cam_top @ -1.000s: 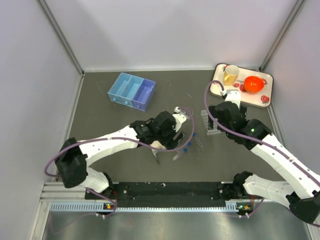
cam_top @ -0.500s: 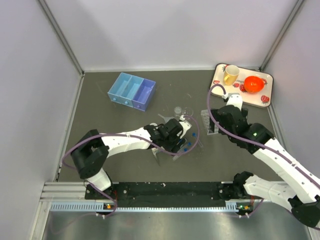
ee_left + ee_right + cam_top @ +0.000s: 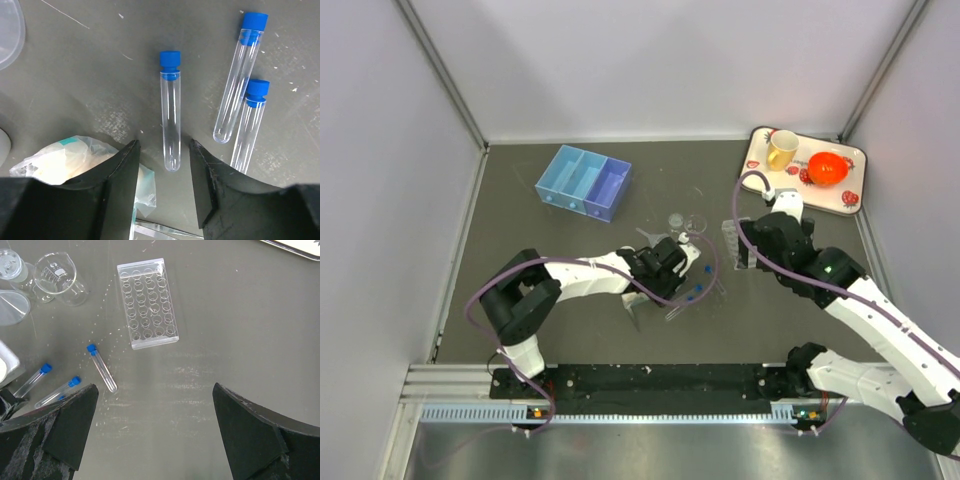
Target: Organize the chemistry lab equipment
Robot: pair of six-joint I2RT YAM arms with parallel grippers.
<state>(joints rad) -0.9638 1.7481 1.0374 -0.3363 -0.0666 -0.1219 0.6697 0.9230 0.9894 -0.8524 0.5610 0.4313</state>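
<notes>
Three clear blue-capped tubes lie on the dark table: one in the middle, two to its right. My left gripper is low over them. Its jaws stand partly closed either side of the middle tube's round end, with a gap on each side. The bag of white material lies against the left finger. My right gripper hangs wide open above the right edge of the clear tube rack. A fourth tube lies near the rack.
Two tiny beakers and the clear funnel stand left of the rack. The blue three-compartment tray sits at the back left. A strawberry-patterned tray with a yellow mug and an orange bowl is at the back right.
My left gripper has dropped towards the tubes and its jaws have narrowed around one tube's end. The right arm has shifted slightly, still wide open.
</notes>
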